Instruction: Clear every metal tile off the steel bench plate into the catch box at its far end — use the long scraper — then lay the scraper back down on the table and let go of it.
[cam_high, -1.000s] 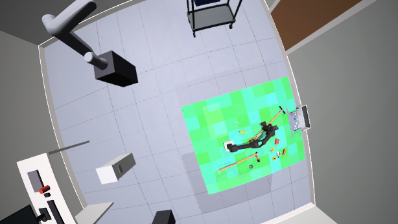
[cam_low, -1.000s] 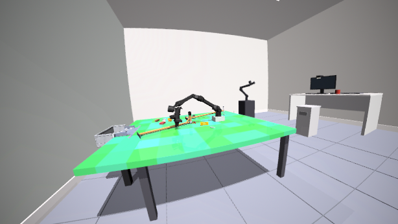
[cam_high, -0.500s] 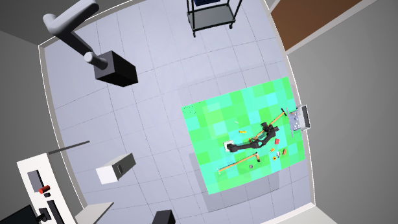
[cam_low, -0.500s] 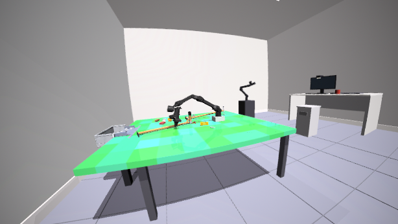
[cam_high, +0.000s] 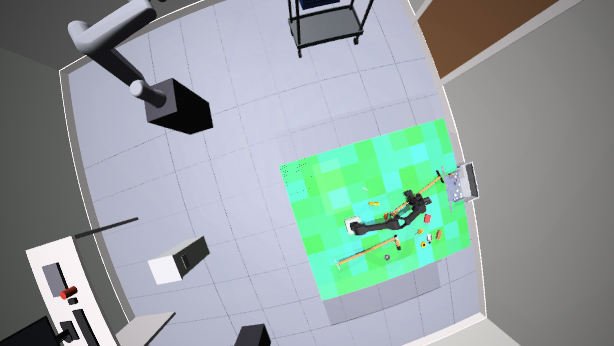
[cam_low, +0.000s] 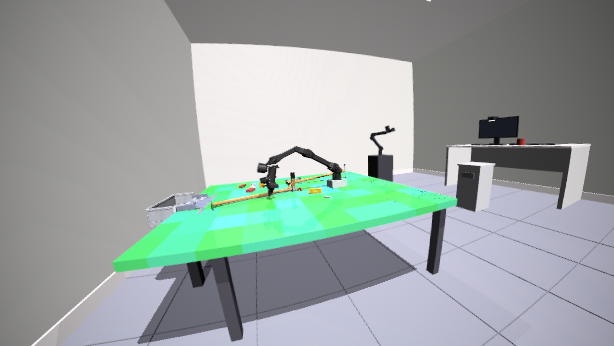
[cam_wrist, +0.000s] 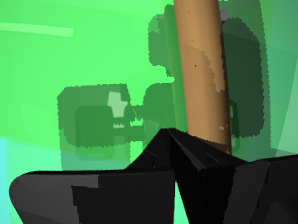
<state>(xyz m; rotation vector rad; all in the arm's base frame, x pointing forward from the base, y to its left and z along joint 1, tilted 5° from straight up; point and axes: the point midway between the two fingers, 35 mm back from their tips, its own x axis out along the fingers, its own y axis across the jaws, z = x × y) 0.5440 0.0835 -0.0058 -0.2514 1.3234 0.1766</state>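
Note:
The long scraper (cam_high: 431, 183) (cam_low: 240, 199) (cam_wrist: 200, 75) lies across the table with its wooden handle under the arm and its dark crosshead near the bench plate. My gripper (cam_high: 413, 199) (cam_low: 270, 194) (cam_wrist: 167, 135) is shut with nothing between the fingertips. It is low over the table; in the wrist view the handle runs just right of the fingertips, partly hidden by the right finger. Whether they touch cannot be told. The steel bench plate (cam_high: 450, 196) (cam_low: 195, 204) at the table's far edge carries several small tiles. The catch box (cam_high: 476, 192) (cam_low: 159, 216) adjoins its outer end; its contents are unclear.
A second long-handled tool (cam_high: 367, 250) lies on the near side of the arm's base. A yellow block (cam_high: 374, 203) (cam_low: 315, 191) lies on the other side. A red block (cam_high: 427, 218), a brown block (cam_high: 438, 234) and a yellow ring (cam_high: 423, 245) lie beyond the arm.

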